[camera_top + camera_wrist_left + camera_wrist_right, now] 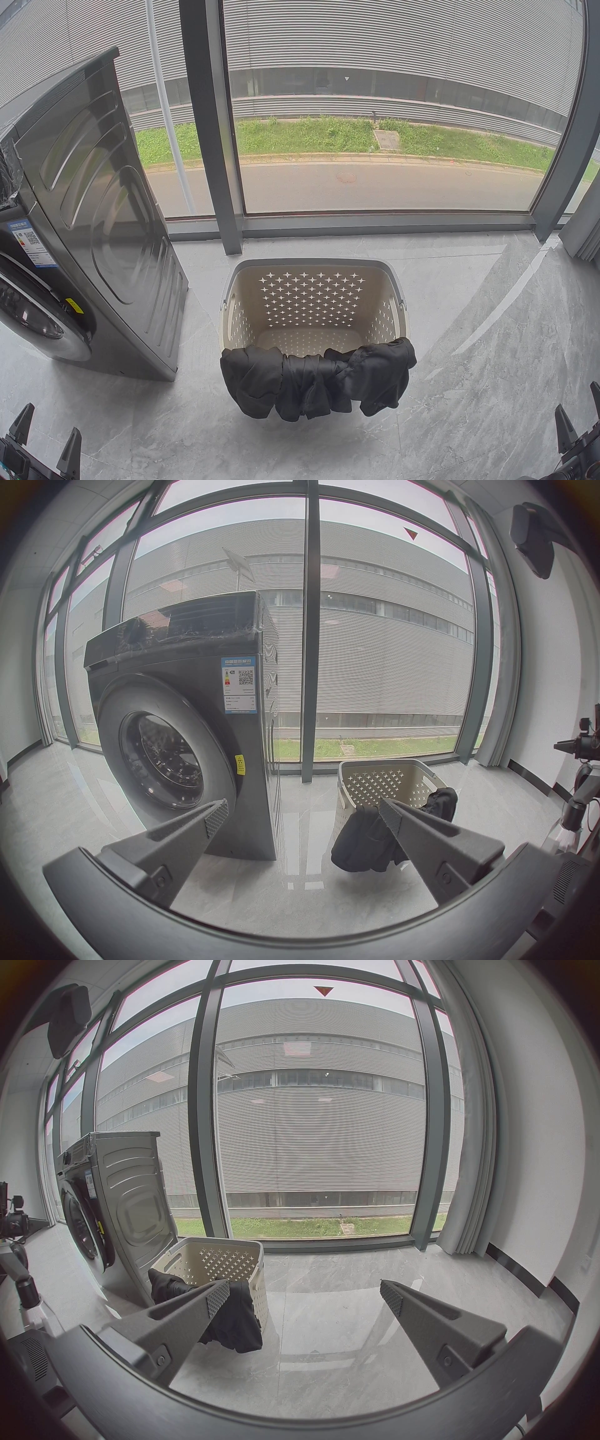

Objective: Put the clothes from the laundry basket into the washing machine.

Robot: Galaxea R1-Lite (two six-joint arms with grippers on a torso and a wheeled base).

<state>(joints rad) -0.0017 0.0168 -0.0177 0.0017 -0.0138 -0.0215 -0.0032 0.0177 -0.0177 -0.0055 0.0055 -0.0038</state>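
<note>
Black clothes (315, 381) drape the laundry basket (312, 265) rim, washing machine (106, 219) at left — both arms' jaws released. Best bet: grip bunched mid-section, lift clear w/o snagging.

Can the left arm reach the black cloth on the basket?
Probably yes: black cloth drapes over the near rim of the cream plastic basket; only bare floor lies before the open left gripper.

Perforated plastic basket (312, 300) (black cloth (315, 380))

Soft daylight poured through the window (375, 125), bright and even. The floor (487, 350) and washing machine (112, 219) carried pale glare. Wrist views bulged at dark, perhaps vignetted, edges.
</note>
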